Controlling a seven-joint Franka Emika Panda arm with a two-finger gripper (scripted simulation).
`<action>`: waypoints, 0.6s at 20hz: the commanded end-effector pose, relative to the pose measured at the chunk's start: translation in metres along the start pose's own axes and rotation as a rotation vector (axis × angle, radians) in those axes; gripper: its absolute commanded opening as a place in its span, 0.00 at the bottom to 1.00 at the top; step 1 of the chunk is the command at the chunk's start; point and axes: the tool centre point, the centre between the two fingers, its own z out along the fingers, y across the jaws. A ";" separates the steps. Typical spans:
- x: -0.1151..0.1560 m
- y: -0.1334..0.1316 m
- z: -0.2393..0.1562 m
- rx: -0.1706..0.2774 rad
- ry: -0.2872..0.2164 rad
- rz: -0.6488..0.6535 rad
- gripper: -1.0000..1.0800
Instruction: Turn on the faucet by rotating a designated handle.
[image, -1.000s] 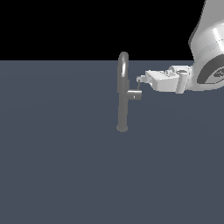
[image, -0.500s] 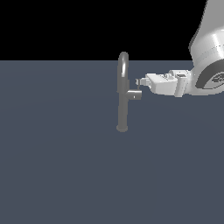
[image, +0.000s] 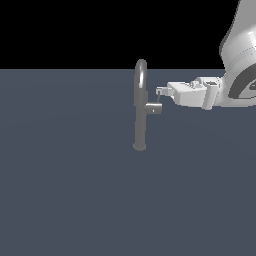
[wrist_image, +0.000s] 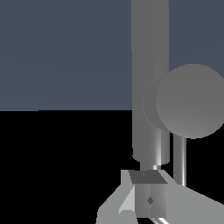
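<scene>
The faucet is a slim grey column with an arched top, standing on a small round base on the dark floor. Its handle is a short stub pointing to the exterior view's right, with a thin lever rising from its end. My gripper reaches in from the exterior view's right, its tips at the top of that lever. The wrist view shows the faucet column, the handle's round end, the lever and my fingers close together, with the lever beside them, not between them.
A flat dark grey-blue floor spreads all around the faucet. The white arm occupies the upper part of the exterior view's right side.
The gripper has sunk slightly, bringing its tips closer to the lever's top. The faucet and its handle look unmoved.
</scene>
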 end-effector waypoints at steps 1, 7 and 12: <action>0.000 0.005 0.000 0.000 0.000 0.001 0.00; -0.002 0.023 0.000 0.000 0.000 0.001 0.00; -0.005 0.025 0.000 0.006 0.004 -0.012 0.00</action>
